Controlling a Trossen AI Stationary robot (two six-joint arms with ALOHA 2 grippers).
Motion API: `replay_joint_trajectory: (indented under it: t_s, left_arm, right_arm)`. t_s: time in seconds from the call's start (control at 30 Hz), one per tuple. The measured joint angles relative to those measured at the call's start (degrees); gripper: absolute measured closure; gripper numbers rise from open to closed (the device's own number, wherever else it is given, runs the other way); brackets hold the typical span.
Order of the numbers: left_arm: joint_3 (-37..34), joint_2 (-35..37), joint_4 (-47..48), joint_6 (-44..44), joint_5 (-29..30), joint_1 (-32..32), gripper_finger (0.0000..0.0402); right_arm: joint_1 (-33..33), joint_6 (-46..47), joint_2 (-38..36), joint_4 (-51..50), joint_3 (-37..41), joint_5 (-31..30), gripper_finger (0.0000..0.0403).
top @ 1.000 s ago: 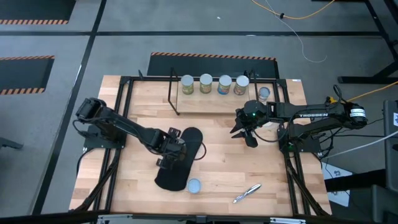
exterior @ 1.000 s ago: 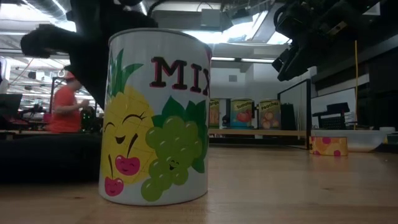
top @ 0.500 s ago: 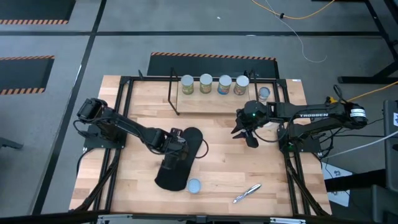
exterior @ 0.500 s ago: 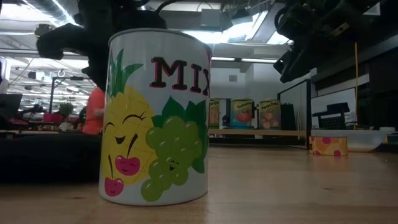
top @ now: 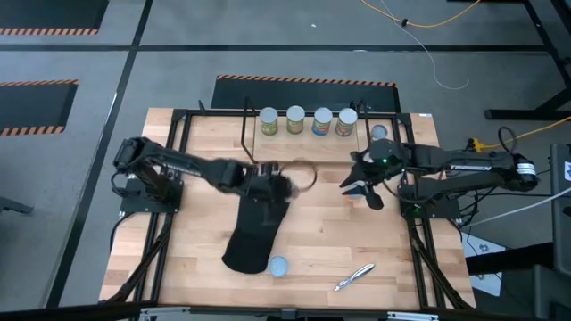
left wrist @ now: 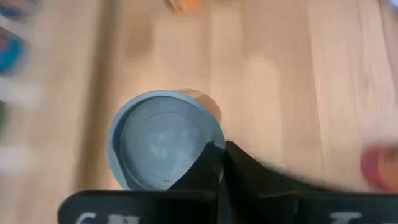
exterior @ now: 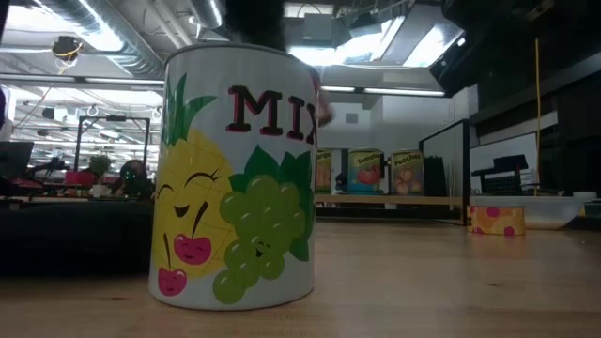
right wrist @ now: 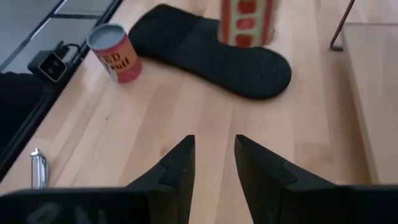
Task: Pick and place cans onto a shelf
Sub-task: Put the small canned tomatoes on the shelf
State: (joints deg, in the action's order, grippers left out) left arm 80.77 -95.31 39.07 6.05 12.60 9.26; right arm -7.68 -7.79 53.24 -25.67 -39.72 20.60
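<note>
A: Where are the cans placed?

B: Four cans [top: 307,120] are lined up on the shelf [top: 299,147] at the far edge of the bench [top: 321,232]. A fifth, the pale-topped can [top: 379,133], is seen on the bench just beside the shelf's right end. The blue-topped can [top: 278,266] is stood near the front edge, beside the toe of a black sock-shaped cloth [top: 254,227]; in the low view it fills the foreground as the pineapple-and-grape label [exterior: 235,178].

A: What is held by the left tool?

B: A can with a pale-blue top [left wrist: 163,149] is gripped by the left tool [top: 268,185]; one dark finger [left wrist: 242,171] is pressed against its rim in the left wrist view. The tool is placed over the upper part of the cloth, in front of the shelf. Its shape is smeared in the high view, so the finger gap cannot be read there.

A: And the right tool?

B: The right tool [top: 364,187] is held released, nothing between its fingers [right wrist: 177,165], with a narrow gap shown in the right wrist view. It is positioned in front of the shelf's right end.

A: What is hard to make out?

B: A red-labelled can [right wrist: 247,22] is cut off at the right wrist view's edge, and a silvery pen-like item [top: 354,277] is left near the front.
</note>
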Motion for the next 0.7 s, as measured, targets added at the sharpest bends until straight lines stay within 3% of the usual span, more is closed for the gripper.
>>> replay_joint_trajectory:
  t_s: [0.4, 0.7]
  left_arm:
    - [14.1, -1.3, -1.6, -0.1, -1.0, -12.3, 0.0399]
    - [25.3, -11.5, -1.7, -4.0, -6.7, -17.6, 0.0400]
  right_arm:
    - [0.0, 0.0, -1.8, -0.3, 0.0, 0.0, 0.0285]
    - [0.0, 0.0, -5.7, -2.1, 0.0, -0.6, 0.0285]
